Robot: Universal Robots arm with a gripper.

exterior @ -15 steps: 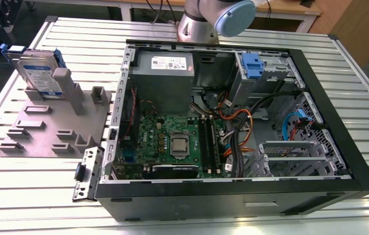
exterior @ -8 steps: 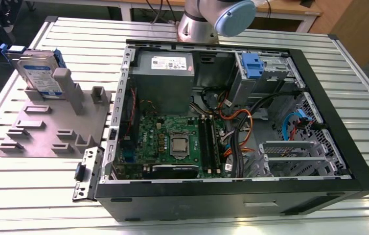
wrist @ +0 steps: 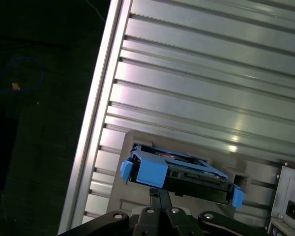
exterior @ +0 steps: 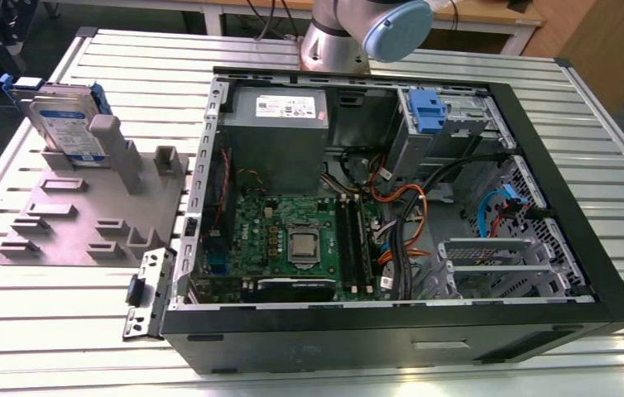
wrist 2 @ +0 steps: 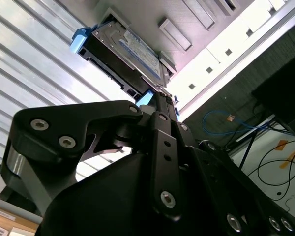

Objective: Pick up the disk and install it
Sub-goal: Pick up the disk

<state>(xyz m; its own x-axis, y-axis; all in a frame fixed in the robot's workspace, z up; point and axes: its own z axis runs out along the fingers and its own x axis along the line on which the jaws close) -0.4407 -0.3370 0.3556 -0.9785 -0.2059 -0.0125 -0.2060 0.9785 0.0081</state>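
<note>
Black hand, fully closed and empty, near the blue-railed disk upright on a grey stand.

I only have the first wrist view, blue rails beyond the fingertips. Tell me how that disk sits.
Observer: The disk stands on edge in a grey fixture, white-and-blue label showing in the exterior view.
Operator: Report the case's state.
Observer: The computer case lies open on the exterior view's right of the fixture, motherboard exposed.
Operator: Say what touches the disk.
Observer: Just the fixture; the arm's joint is beyond the case's far wall.
</note>
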